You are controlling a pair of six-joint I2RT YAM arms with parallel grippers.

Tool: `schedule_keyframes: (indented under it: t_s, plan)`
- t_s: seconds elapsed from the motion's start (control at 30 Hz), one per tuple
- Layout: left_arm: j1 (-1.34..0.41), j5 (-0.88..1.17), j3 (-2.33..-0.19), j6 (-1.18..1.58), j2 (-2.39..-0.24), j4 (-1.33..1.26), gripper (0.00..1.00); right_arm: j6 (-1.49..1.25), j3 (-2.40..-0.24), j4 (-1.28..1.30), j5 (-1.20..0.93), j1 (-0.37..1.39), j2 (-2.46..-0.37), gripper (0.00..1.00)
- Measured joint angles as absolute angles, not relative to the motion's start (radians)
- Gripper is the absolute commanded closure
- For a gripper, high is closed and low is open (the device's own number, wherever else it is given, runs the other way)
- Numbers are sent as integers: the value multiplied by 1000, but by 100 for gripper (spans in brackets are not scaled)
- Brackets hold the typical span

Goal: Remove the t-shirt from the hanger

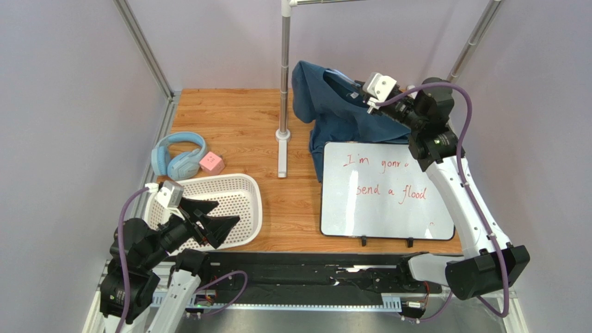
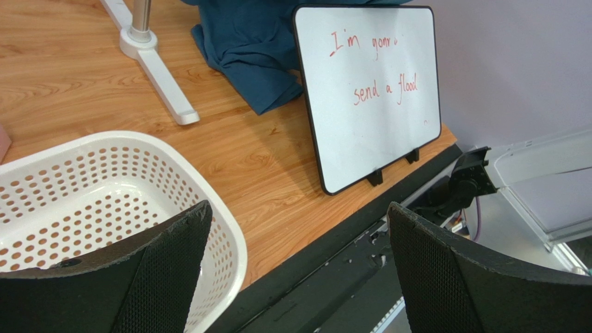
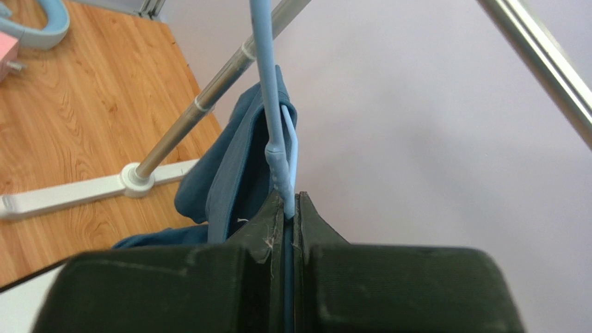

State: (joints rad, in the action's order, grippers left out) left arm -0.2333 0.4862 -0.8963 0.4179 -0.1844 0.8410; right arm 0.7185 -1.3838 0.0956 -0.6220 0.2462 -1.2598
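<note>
Robot lab cell. Plain lilac walls [image 1: 62, 104] and metal frame posts [image 1: 142, 48] box in a wood table [image 1: 236, 118], with a black mounting rail [image 1: 313, 274] and loose cables [image 1: 125, 222] at its near edge. Staged props: whiteboard [image 1: 379, 191], basket [image 1: 236, 191], headphones [image 1: 177, 154].

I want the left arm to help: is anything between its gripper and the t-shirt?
Partly. The rack's pole and foot stand near the line from the left gripper to the t-shirt; the whiteboard stands before its lower part.
</note>
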Motion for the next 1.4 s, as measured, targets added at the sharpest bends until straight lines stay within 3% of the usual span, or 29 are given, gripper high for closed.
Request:
schedule_keyframes:
  t_s: [0.27, 0.63, 0.83, 1.0, 1.4]
  plan:
    - [-233, 464, -897, 434, -292, 841, 1, 867, -1340, 213, -812, 160, -1238, 100]
    - [-233, 493, -860, 548, -365, 731, 1, 1037, -1524, 457, -1055, 148, -1322, 100]
    - [-233, 486, -890, 601, -430, 654, 1, 835, -1374, 105, -1097, 305, -1335, 100]
    - [-232, 447, -960, 613, -498, 615, 2, 693, -1371, -149, -1062, 432, -1459, 100]
    - [-231, 317, -977, 616, -455, 604, 2, 274, -1490, -773, -957, 519, -1816, 100]
